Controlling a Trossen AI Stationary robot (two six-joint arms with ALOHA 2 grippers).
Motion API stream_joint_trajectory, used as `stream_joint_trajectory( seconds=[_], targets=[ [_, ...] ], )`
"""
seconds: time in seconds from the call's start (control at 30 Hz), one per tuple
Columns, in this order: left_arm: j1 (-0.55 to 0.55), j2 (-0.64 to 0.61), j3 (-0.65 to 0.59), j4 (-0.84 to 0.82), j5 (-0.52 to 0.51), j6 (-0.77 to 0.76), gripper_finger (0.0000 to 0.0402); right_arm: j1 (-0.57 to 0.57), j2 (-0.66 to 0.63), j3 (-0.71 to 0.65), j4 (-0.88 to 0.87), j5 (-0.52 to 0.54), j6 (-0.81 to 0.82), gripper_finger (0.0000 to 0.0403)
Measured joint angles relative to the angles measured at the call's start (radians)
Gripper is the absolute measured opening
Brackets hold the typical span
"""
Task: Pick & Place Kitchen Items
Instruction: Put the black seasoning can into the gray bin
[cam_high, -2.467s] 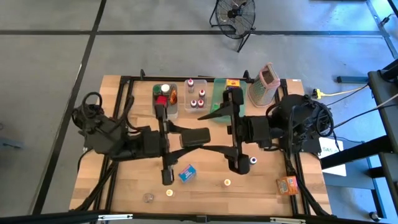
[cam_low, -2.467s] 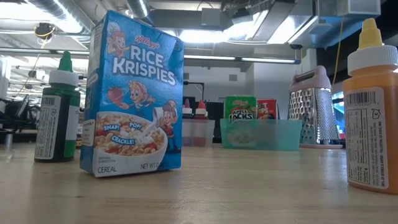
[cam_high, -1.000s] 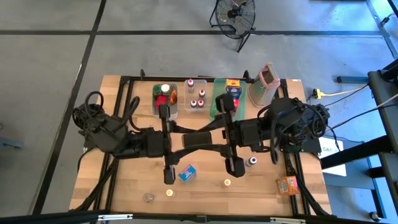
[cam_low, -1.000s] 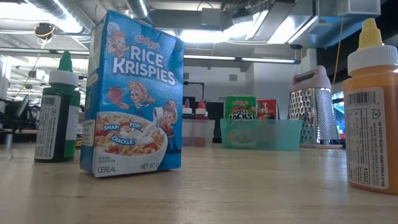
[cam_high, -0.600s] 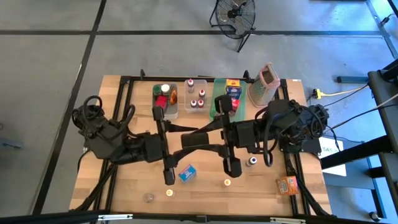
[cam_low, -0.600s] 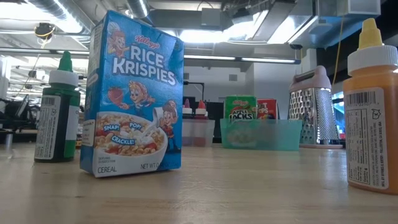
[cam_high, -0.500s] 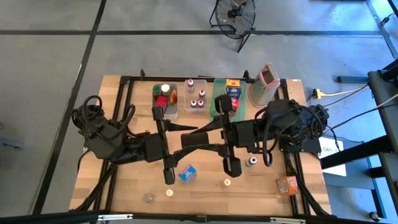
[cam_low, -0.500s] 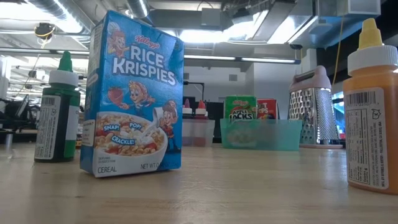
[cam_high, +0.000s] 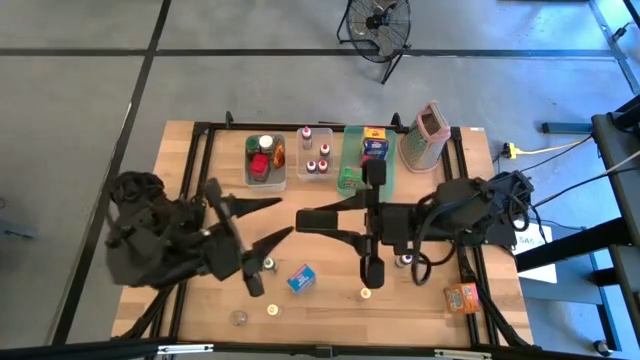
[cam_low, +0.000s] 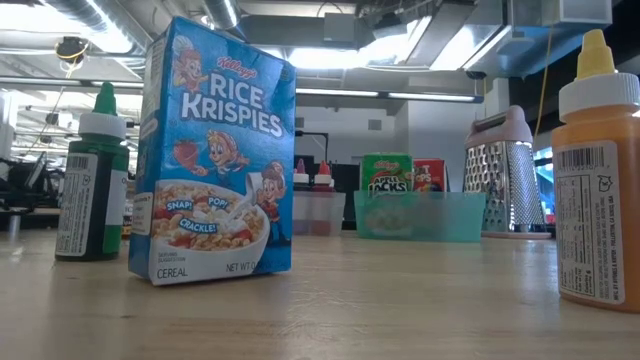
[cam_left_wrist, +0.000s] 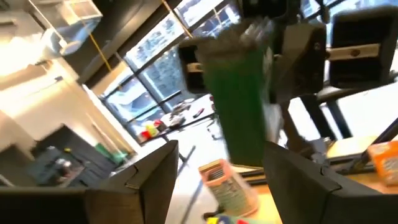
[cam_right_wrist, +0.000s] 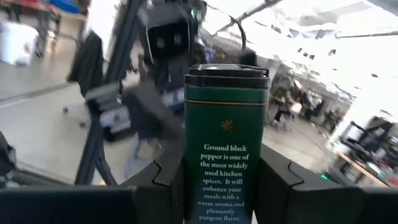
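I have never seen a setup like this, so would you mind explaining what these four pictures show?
It is a robot with two dark arms at a wooden table. One picture looks straight down, one looks level across the tabletop, and two come from cameras on the wrists. On the table stand a Rice Krispies box, an orange bottle, a box grater and, at the back, clear bins and a green tray. The right gripper holds a pepper tin. The left gripper stands open, with nothing between its fingers.
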Motion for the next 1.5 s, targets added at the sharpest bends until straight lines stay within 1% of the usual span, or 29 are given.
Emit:
stream_joint_trajectory(
  seconds=[0.1,0.27,0.33,0.47,0.57,0.7,0.77,0.87,0.93,1.03,1.17,1.23,1.4,1.5],
  targets=[
    [-0.041,-0.010,0.000,0.053,-0.077,0.042,0.0224,0.006,0.000,0.000,-0.071,0.051,0.028,0.0130],
    [-0.087,-0.020,0.001,0.236,-0.262,0.069,0.0222,0.003,0.000,0.000,-0.212,0.060,0.171,0.0130],
    [-0.098,-0.026,0.001,0.244,-0.264,0.076,0.0220,-0.003,0.000,0.000,-0.260,0.046,0.221,0.0130],
    [-0.114,-0.024,0.000,0.240,-0.216,0.085,0.0219,-0.024,0.000,0.000,-0.319,-0.010,0.313,0.0130],
    [-0.114,-0.024,0.000,0.239,-0.182,0.021,0.0219,-0.033,0.000,0.000,-0.343,-0.049,0.363,0.0130],
    [-0.123,-0.023,0.000,0.193,-0.140,-0.026,0.0219,-0.034,0.000,0.000,-0.370,-0.053,0.385,0.0130],
    [-0.130,-0.023,0.000,0.154,-0.085,-0.053,0.0219,-0.034,0.000,0.000,-0.376,-0.053,0.386,0.0130],
    [-0.126,-0.024,0.000,0.095,0.042,-0.119,0.0219,-0.034,0.000,0.000,-0.380,-0.056,0.400,0.0130],
    [-0.114,-0.031,0.000,0.029,0.122,-0.187,0.0219,-0.034,0.000,0.000,-0.380,-0.083,0.401,0.0130],
    [-0.081,-0.057,0.000,-0.120,0.243,-0.349,0.0219,-0.033,0.000,0.000,-0.381,-0.105,0.402,0.0130],
    [0.007,-0.091,0.000,-0.300,0.499,-0.572,0.0219,-0.032,0.005,0.001,-0.391,-0.108,0.415,0.0130],
    [0.060,-0.097,0.000,-0.350,0.569,-0.646,0.0219,-0.032,0.005,0.001,-0.402,-0.108,0.429,0.0130],
    [0.174,-0.102,0.000,-0.440,0.721,-0.707,0.0219,-0.032,0.005,0.001,-0.431,-0.108,0.471,0.0130],
    [0.229,-0.102,0.000,-0.460,0.798,-0.712,0.0219,-0.032,0.005,0.001,-0.442,-0.122,0.482,0.0130]
  ],
)
